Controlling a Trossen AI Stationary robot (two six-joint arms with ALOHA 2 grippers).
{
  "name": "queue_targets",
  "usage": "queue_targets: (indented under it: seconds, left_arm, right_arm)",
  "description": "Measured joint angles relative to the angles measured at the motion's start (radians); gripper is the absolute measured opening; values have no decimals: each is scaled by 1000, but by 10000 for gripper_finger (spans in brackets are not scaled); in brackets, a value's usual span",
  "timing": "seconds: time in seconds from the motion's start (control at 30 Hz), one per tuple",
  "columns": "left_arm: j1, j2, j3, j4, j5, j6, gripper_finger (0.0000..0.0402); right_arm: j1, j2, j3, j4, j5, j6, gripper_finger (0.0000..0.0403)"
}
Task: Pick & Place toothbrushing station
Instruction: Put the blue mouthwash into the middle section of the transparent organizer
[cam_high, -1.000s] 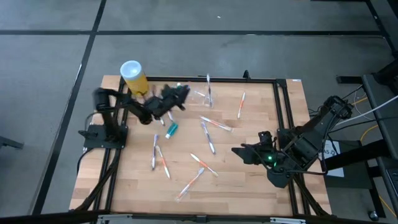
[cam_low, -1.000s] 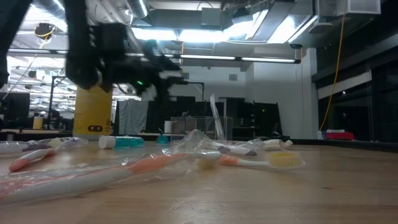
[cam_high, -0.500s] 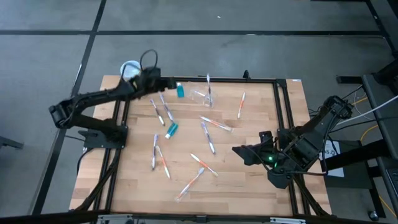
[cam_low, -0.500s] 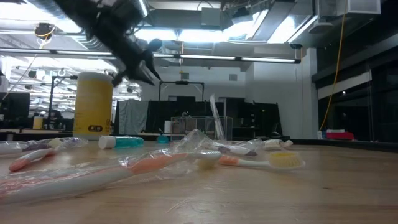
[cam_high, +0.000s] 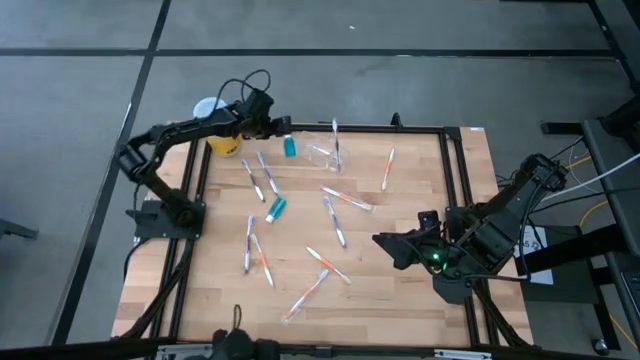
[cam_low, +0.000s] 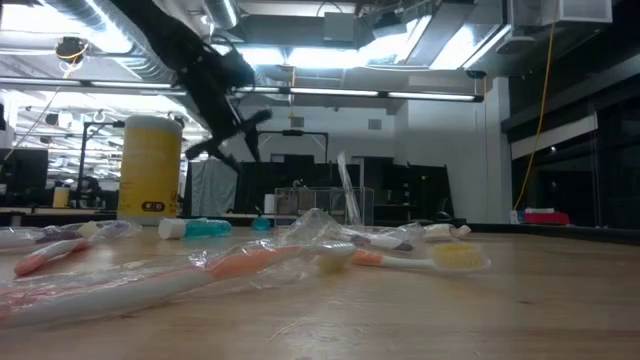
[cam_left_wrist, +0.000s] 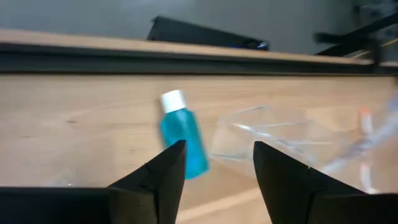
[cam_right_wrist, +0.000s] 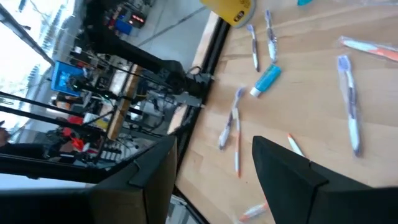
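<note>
Just beside the toothbrushing station (cam_left_wrist: 267, 140), a blue bottle (cam_left_wrist: 181, 142) fronts the unclenched left tool (cam_left_wrist: 214, 163).

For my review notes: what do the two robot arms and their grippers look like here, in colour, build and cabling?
Both arms are dark, near-black and jointed. The left arm is slim, with a thin black cable looping above its left gripper. The right arm looks bulkier, with a green light glowing behind the right gripper and cables trailing at its base. Each gripper has two dark, wedge-shaped fingers.
</note>
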Motion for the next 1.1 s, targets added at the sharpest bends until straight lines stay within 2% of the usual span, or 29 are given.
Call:
queue_targets:
  seconds: [0.23,0.5,0.67,1.1]
  left_arm:
    - [-2,158,52,-33,-40,-15,190]
    - [-10,231,135,7,-77,-17,190]
    - [-11,299,192,-48,-67,-4,186]
    - [-14,403,247,-66,-96,2,183]
  right_arm:
    - [32,0,0,4,33,11,213]
    - [44,0,0,2,42,32,213]
    - [44,0,0,2,40,33,213]
    - [62,-9,0,8,63,49,213]
